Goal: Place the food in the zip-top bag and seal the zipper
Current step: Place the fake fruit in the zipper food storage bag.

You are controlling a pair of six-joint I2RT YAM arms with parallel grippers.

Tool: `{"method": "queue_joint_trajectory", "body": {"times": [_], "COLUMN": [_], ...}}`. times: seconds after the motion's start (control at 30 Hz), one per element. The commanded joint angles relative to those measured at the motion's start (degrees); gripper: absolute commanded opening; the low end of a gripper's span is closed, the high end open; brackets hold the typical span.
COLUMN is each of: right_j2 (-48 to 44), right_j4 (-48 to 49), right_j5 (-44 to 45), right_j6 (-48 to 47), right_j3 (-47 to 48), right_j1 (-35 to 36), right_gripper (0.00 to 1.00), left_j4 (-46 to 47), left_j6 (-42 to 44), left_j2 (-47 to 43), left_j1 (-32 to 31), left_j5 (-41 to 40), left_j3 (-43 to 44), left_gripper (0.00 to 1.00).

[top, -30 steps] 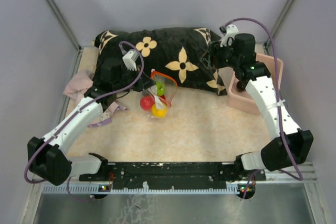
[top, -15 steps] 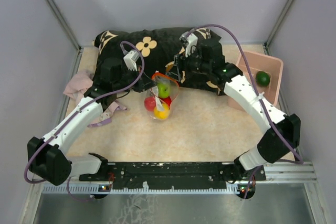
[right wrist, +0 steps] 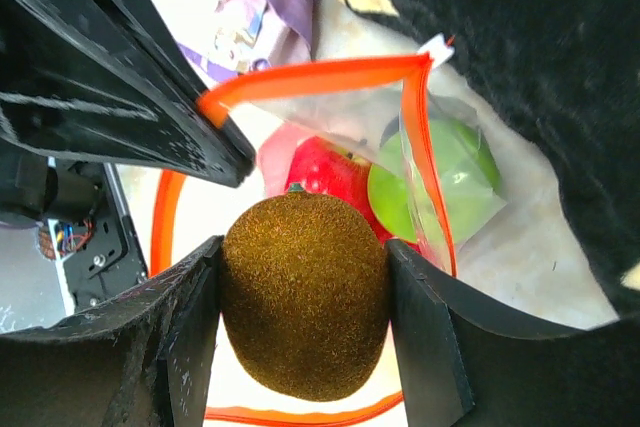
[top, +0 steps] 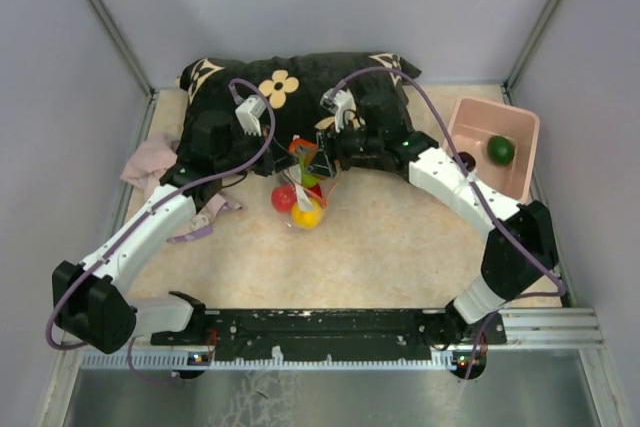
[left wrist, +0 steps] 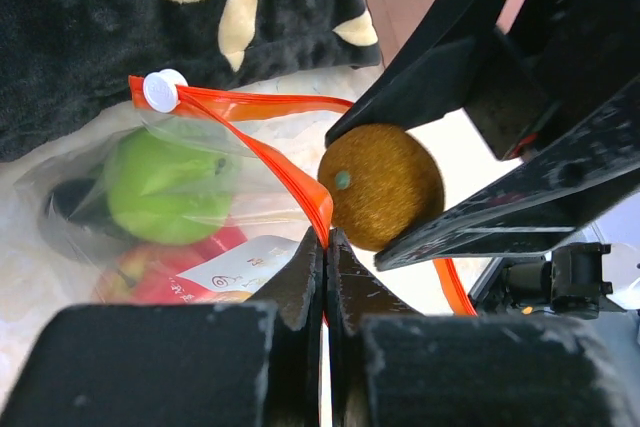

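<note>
The zip-top bag (top: 303, 190) lies in front of the pillow with its mouth held open. Red (right wrist: 325, 172), green (right wrist: 440, 182) and yellow (top: 306, 213) food pieces lie inside. My left gripper (left wrist: 326, 243) is shut on the near lip of the red-orange zipper (left wrist: 270, 152). The white slider (left wrist: 160, 90) sits at the zipper's far end. My right gripper (right wrist: 303, 269) is shut on a fuzzy brown kiwi (right wrist: 305, 297). It holds the kiwi (left wrist: 381, 187) right over the open mouth, beside the left fingers.
A black flowered pillow (top: 300, 97) lies along the back, right behind the bag. At the right stands a pink bin (top: 523, 125) with a dark green fruit (top: 501, 150) in it. A pink and purple cloth (top: 150, 162) is bunched at the left.
My right arm has swung left from the pink bin to the bag's mouth, carrying the kiwi. The left gripper has kept its hold on the zipper lip.
</note>
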Motion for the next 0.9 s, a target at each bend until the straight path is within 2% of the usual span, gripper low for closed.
{"method": "queue_joint_trajectory", "body": {"times": [0.0,0.17,0.37,0.47,0.87], "right_j2": [0.83,2.77,4.17,4.1,1.53], "right_j4": [3.85,2.57,2.63,2.47,-0.45], "right_j5": [-1.57,-1.07,0.49,1.41,4.96], "right_j6": [-1.52,-2.79,-2.95,-3.04,-3.29], "right_j3": [-2.61,-2.73,-1.14,-0.64,3.18], "right_j1": [0.54,1.01,1.68,1.77,1.77], "right_gripper": [0.44,0.47,0.64,0.69,0.75], "left_j4": [0.79,0.8,0.88,0.88,1.47], "left_j6": [0.72,0.63,0.34,0.36,0.29], "left_j2": [-1.28,-1.17,-0.99,-1.17,-1.17], "left_j1": [-0.22,-0.24,-0.21,-0.21,-0.18], "left_j5": [0.05,-0.06,0.27,-0.06,-0.76], "left_j3": [0.21,0.11,0.02,-0.27,-1.41], "left_gripper": [0.0,0.0,0.0,0.0,0.0]}}
